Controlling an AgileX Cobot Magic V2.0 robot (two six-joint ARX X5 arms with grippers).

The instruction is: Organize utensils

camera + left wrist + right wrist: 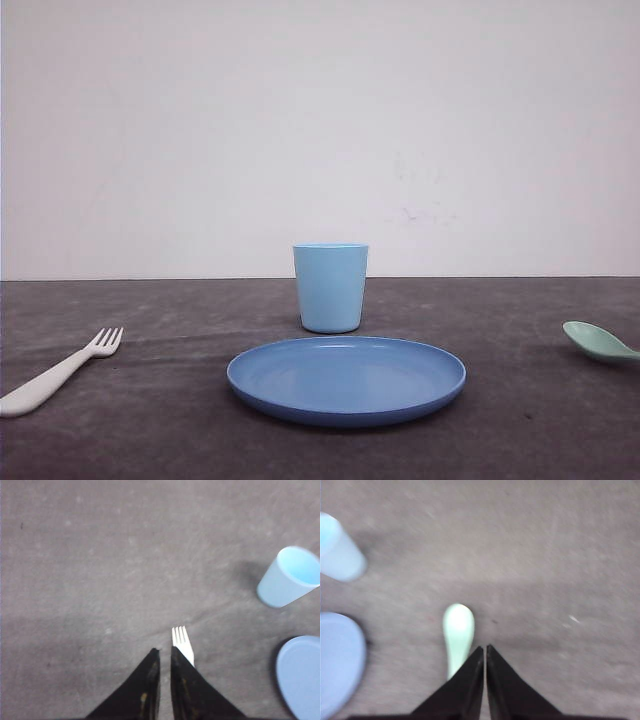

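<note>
Both pairs of jaws stand together, gripping nothing: the left gripper (161,652) shows only a thin slit between its dark fingers, and the right gripper (485,649) looks the same, though that wrist view is blurred.

On the dark table (150,440), taking the blue plate (345,380) as the clock's centre in the front view, the white fork (62,372) lies out at nine o'clock, tines pointing toward one o'clock and its handle running off the frame edge. The mint-green spoon (598,342) lies at three o'clock, well apart from the plate, bowl toward the plate and handle cut off by the frame edge. The light blue cup (331,287) stands upright at twelve o'clock, just behind the plate.

Each gripper hovers over its own utensil — the fork's tines poke out beside the left fingertips, and the spoon's bowl shows just ahead of the right ones.

Both pieces look like thin, smooth plastic: light, fairly stiff, likely slippery, and lying flat against the cloth-like surface. I would judge the handle near its middle the best hold — narrow enough for the jaws, away from tines or bowl. A loose pinch could let a utensil pivot or skid.
</note>
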